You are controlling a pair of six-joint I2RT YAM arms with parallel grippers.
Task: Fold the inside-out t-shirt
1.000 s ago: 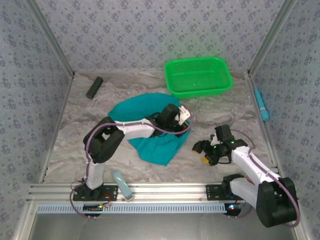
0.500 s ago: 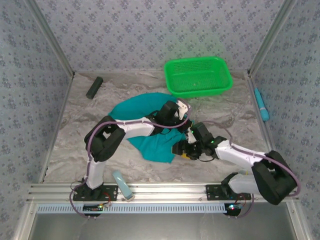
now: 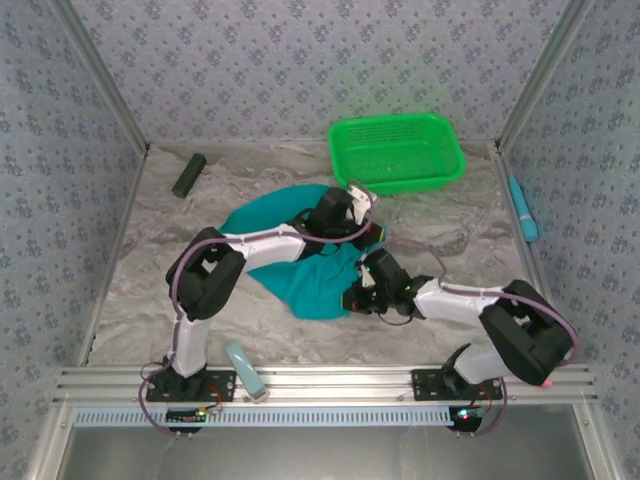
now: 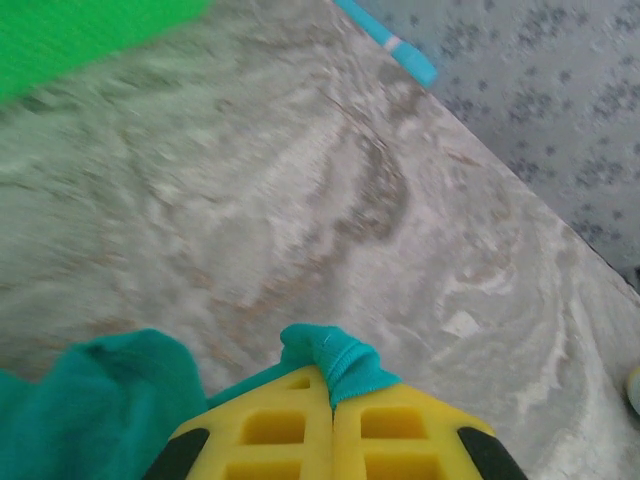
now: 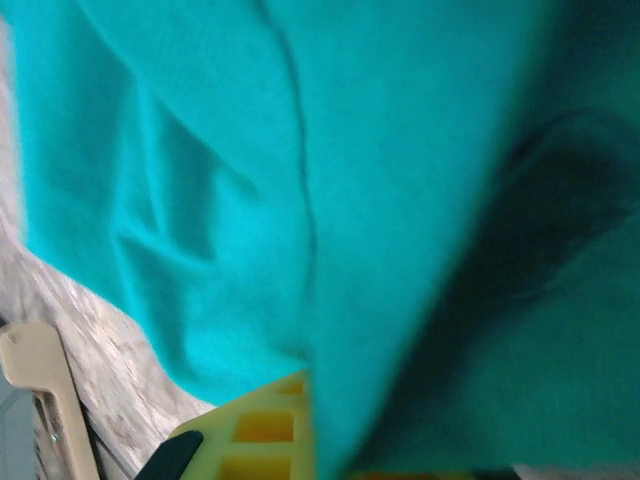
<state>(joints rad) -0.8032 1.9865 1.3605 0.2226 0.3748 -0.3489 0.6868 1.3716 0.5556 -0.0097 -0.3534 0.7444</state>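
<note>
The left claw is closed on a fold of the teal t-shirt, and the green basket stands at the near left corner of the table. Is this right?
Not quite. The green basket stands at the far right of the table, as the top external view shows. The rest holds: the left claw is closed on a fold of the teal t-shirt.

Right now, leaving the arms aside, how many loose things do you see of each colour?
Teal: 1, the t-shirt
Bright green: 1, the basket
Dark: 1, the block
Light blue: 2, the stick by the right wall and the piece on the near rail
Total: 5
</note>
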